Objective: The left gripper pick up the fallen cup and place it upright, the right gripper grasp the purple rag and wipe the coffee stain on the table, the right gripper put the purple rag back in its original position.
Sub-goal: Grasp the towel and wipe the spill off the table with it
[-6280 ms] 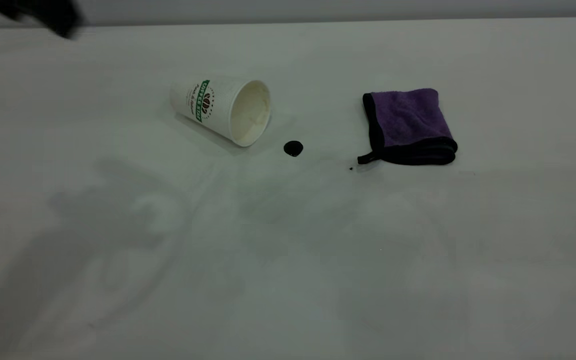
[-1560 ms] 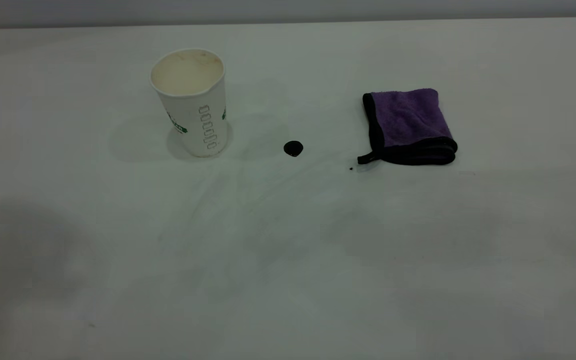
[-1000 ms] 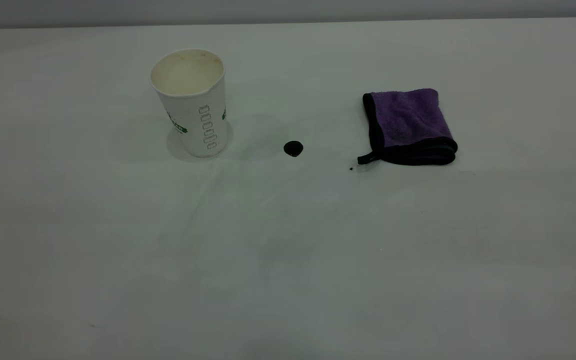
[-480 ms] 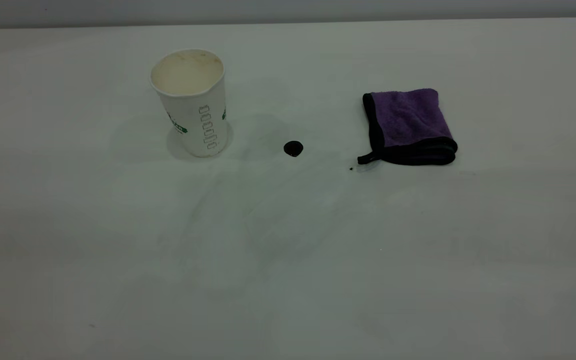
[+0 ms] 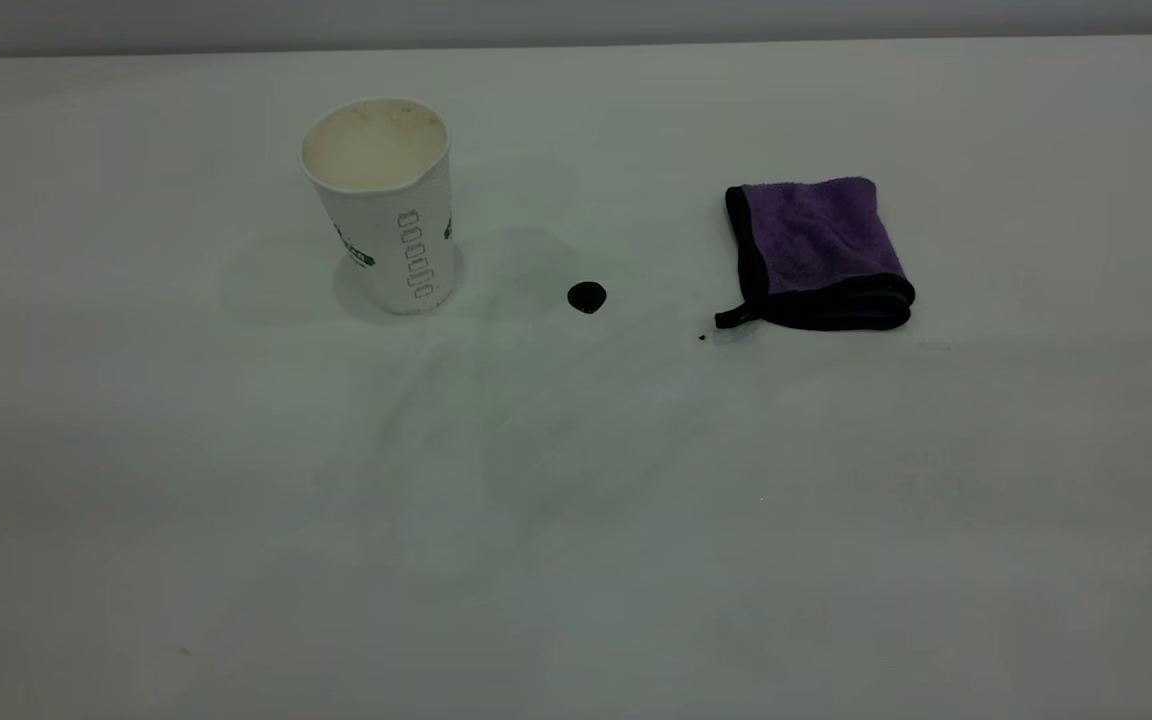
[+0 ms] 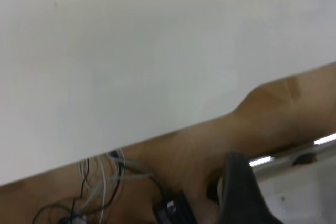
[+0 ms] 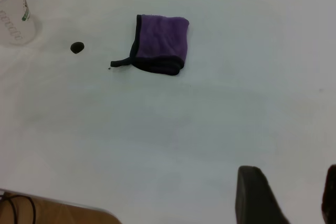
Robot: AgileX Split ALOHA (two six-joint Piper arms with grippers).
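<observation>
- We see the cup (image 5: 383, 205) upright on the table (image 5: 576, 520), mouth up; in the earliest picture it lay on its side, mouth toward the stain (image 5: 587, 297).
- Its base now sits farther left of the stain than its rim did.
- The dark arm blur once at the exterior view's upper-left corner is gone.
- The broad shadows that lay on the table's near left have faded.
</observation>
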